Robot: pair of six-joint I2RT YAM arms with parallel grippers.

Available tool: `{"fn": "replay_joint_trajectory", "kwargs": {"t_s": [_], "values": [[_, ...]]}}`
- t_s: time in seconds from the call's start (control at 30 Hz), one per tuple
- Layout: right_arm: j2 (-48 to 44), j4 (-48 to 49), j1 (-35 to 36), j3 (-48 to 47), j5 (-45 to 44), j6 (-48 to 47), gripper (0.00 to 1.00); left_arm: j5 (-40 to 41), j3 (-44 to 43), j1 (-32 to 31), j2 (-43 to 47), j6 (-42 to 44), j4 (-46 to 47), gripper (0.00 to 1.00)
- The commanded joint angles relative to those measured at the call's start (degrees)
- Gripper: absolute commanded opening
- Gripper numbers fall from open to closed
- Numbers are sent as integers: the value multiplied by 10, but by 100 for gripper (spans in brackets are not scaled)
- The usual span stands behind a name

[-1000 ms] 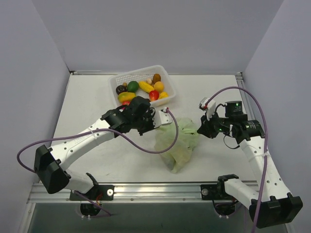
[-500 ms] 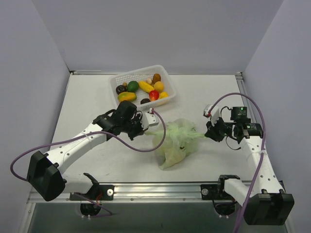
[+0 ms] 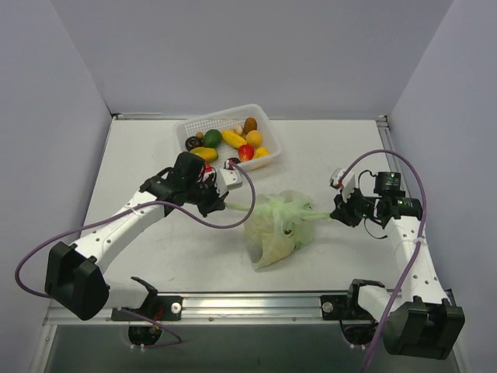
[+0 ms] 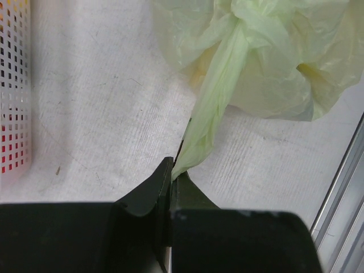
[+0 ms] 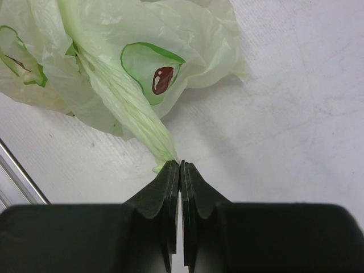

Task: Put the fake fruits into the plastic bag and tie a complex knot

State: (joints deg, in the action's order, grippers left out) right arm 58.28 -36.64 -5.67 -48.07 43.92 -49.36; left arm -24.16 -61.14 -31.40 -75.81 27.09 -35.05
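While left claw (image 4: pixel 172 172) and right claw (image 5: pixel 181 166) pinch the plastic bag (image 3: pixel 278 233), basket (image 3: pixel 221 113) sits beyond.

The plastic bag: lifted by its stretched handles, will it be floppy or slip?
Probably floppy: the plastic bag is crumpled thin film, handles twisted into ropes. Slipping seems possible, since the left claw and right claw pinch only the handle ends at their tips.
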Motion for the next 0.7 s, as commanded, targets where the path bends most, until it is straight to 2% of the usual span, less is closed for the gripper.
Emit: {"fn": "replay_joint_trajectory", "kwargs": {"t_s": [0.0,0.17,0.43,0.57,0.67], "values": [[3,-9,-49,-25,-140,-29,0,83,-30,48,20,4,-61,0],[10,-6,-73,-16,-128,-36,0,86,-11,50,36,0,-45,0],[20,23,-116,57,-130,-78,0,89,92,63,41,7,1,0],[25,21,-138,58,-125,-97,0,87,95,64,39,29,2,0],[18,4,-142,51,-110,-100,0,55,80,63,41,32,3,0]]}}
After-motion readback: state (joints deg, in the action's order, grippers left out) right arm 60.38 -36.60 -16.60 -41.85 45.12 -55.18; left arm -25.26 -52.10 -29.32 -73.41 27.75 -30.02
